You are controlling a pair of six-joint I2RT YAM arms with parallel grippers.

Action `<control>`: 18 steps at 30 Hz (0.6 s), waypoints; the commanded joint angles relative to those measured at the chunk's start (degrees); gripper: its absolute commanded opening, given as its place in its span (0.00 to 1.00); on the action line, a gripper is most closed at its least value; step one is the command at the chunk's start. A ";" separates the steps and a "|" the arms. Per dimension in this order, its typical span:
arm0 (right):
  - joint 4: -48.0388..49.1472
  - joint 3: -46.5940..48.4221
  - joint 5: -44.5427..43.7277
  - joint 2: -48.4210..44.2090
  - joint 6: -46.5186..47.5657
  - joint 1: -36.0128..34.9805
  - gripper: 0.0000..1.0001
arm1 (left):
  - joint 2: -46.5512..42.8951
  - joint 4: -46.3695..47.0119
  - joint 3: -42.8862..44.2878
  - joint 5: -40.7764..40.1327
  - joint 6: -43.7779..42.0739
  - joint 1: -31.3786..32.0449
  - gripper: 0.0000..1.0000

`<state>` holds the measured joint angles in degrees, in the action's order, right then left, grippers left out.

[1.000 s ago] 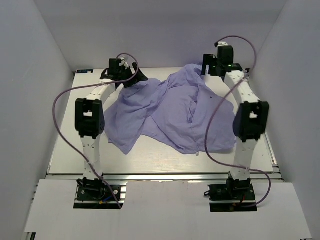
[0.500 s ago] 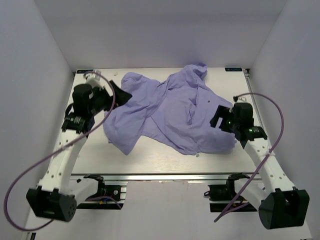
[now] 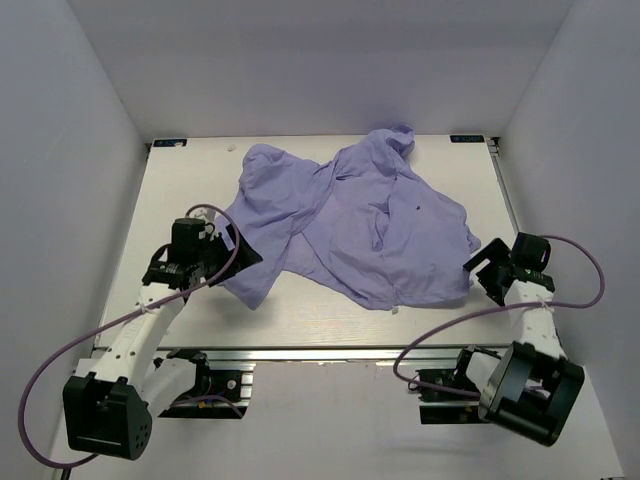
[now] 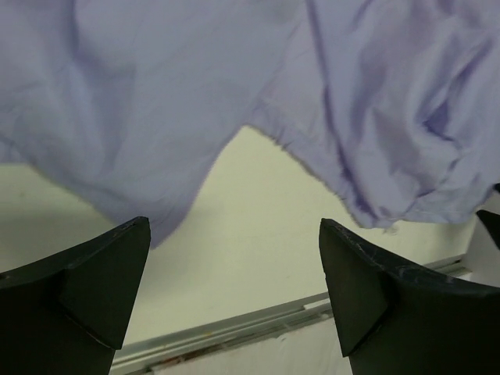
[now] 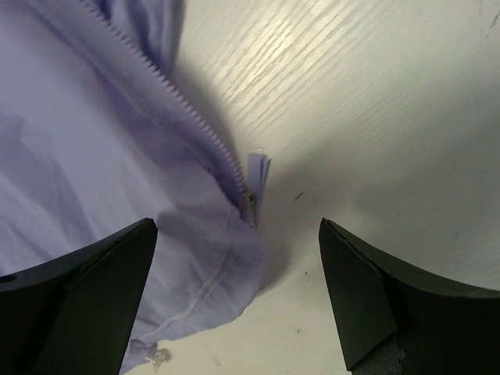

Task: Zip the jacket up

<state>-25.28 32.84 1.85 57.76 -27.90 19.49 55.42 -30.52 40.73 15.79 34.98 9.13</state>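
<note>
Bare table left and near; cloth heaped across the middle

The crumpled jacket covers the middle of the table, leaving open board along the left side and a strip along the near edge. The left wall, back wall and right wall hem in the table. The left gripper and right gripper, jaws spread, hover at the jacket's near corners. Bare board lies just right of the zipper teeth.
</note>
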 commanded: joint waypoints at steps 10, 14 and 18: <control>18.59 4.24 6.67 19.92 -0.58 4.68 0.88 | 4.69 -3.14 -0.65 -7.62 0.26 0.01 0.98; 21.23 8.20 16.23 25.29 2.93 4.51 0.76 | 6.98 -0.69 -0.56 -6.65 0.44 -0.07 0.98; 23.60 4.19 22.58 26.36 4.00 4.07 0.61 | 8.65 1.25 -1.52 -5.86 0.79 -0.07 0.98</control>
<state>-5.48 38.74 16.99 84.27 -25.69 23.83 63.83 -31.92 38.83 9.61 35.29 9.13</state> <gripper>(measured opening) 0.640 0.981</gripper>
